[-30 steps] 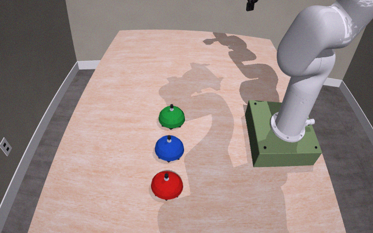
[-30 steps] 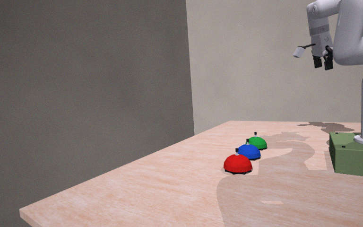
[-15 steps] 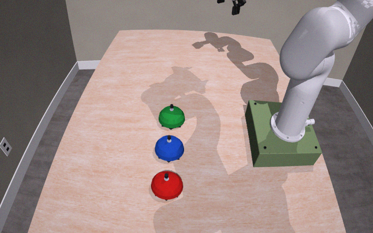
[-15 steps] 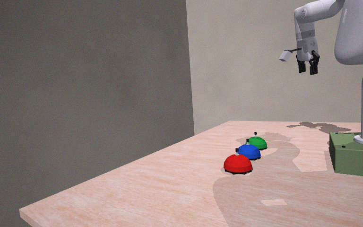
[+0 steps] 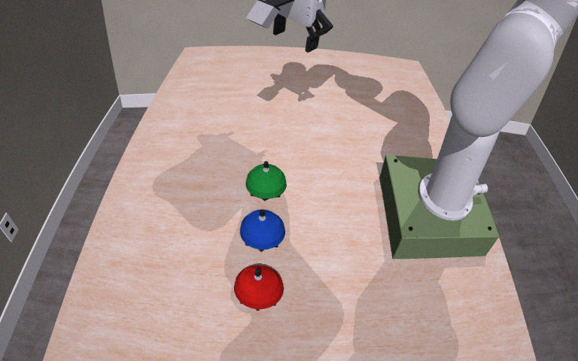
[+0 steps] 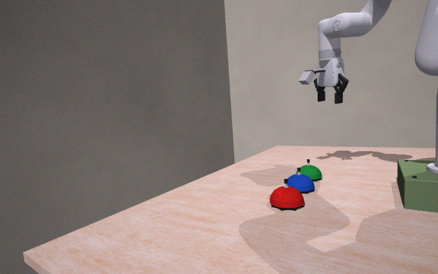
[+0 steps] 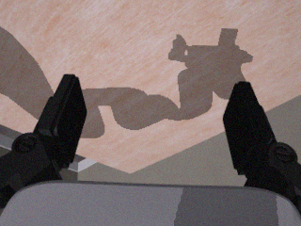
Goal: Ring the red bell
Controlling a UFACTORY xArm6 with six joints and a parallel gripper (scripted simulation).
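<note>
Three bells stand in a row on the wooden table [image 5: 127,255] [image 6: 161,226]. The red bell [image 5: 258,288] [image 6: 286,197] is nearest the front, with a small black button [image 5: 257,271] [image 6: 286,181] on top. The blue bell [image 5: 262,229] [image 6: 300,182] is in the middle and the green bell [image 5: 266,182] [image 6: 309,172] is behind it. My gripper [image 5: 296,36] [image 6: 329,96] [image 7: 155,96] is open and empty. It hangs high in the air over the far end of the table, well beyond the green bell. The wrist view shows my gripper's fingers, table top, the arm's shadow and wall.
The arm's green base block [image 5: 430,229] [image 6: 416,190] stands on the right side of the table, to the right of the bells. The grey arm [image 5: 490,98] rises from it. Walls close the room behind and to the left.
</note>
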